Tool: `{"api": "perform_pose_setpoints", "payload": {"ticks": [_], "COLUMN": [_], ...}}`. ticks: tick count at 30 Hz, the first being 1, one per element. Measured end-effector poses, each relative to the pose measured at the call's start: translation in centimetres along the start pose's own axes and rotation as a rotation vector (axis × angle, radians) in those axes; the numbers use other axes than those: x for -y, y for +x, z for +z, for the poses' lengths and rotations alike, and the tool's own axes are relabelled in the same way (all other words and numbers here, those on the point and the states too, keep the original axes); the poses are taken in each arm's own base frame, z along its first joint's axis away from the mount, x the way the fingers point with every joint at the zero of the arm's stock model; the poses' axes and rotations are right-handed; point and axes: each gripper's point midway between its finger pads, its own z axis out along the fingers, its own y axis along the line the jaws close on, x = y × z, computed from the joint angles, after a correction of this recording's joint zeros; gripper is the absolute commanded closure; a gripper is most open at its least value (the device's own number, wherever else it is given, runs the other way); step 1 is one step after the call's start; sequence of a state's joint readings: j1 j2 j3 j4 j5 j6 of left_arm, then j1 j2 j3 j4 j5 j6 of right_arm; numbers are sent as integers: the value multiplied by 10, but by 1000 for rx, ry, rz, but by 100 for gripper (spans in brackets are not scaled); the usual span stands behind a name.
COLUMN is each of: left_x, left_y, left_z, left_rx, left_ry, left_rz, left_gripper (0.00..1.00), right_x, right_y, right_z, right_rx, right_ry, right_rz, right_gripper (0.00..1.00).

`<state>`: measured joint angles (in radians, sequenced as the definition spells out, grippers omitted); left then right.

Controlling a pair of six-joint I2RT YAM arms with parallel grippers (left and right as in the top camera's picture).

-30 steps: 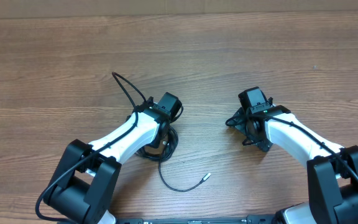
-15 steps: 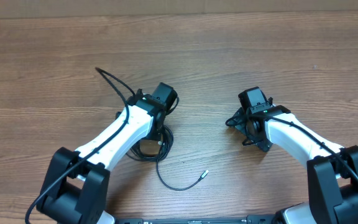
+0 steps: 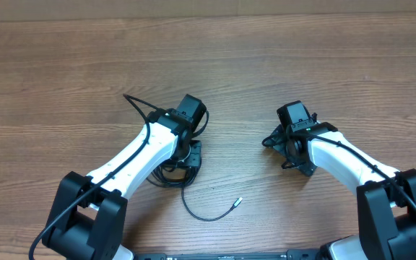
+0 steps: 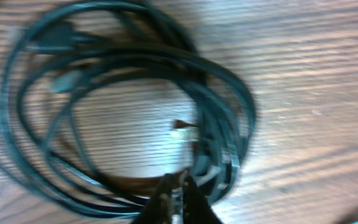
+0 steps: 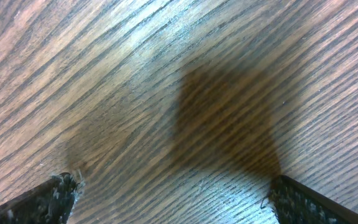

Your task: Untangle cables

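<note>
The cables [image 4: 135, 99] are thin black cords wound into one loose coil on the wood, blurred in the left wrist view. In the overhead view most of the coil [image 3: 170, 175] lies under my left arm. One strand trails out to a small silver plug [image 3: 238, 202]. Another light plug end [image 4: 184, 129] sits inside the coil. My left gripper [image 4: 178, 190] [image 3: 191, 154] is at the coil's near edge, its fingers pinched together above it. My right gripper [image 5: 179, 199] [image 3: 286, 153] hangs open over bare wood, away from the cables.
The wooden table [image 3: 302, 65] stretches around both arms. A thicker black arm cable [image 3: 139, 105] loops up beside my left wrist. A cardboard edge [image 3: 208, 7] runs along the far side.
My left gripper shifted right and its open fingers closed at the coil's edge. The coil slid slightly left. The right arm has not moved.
</note>
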<state>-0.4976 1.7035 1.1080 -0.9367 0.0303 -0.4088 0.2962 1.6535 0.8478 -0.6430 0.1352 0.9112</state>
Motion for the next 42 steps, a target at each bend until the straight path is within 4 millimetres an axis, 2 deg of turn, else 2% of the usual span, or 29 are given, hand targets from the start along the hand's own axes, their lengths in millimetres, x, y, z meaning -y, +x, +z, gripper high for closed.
{"api": "perform_pose_setpoints", "payload": {"ticks": [6,9,20,24,30,36,42], "left_x": [20,26,26,28,33,29,25], "left_y": [-2,1,2,4,11,14,11], "left_z": [5,9,11,11,14,21,24], "left_rx": [21,24,21,18,13,19,35], "left_ry": [76,89,93,93,77,52,28], "left_rz": [28,44,44,51,85,93,92], "left_gripper": [76,74,72,77,72,68,69], "right_x": [0,0,0,0,0,0,0], "right_y": [0,0,0,0,0,0,0], "right_z": [0,0,0,0,0,0,0], "right_rx": [0,0,0,0,0,0,0], "right_ry": [1,1,0,1,1,1,1], "right_rz": [-1,0,-1,0,0,0,0], "right_gripper": [0,0,0,0,0,0,0]}}
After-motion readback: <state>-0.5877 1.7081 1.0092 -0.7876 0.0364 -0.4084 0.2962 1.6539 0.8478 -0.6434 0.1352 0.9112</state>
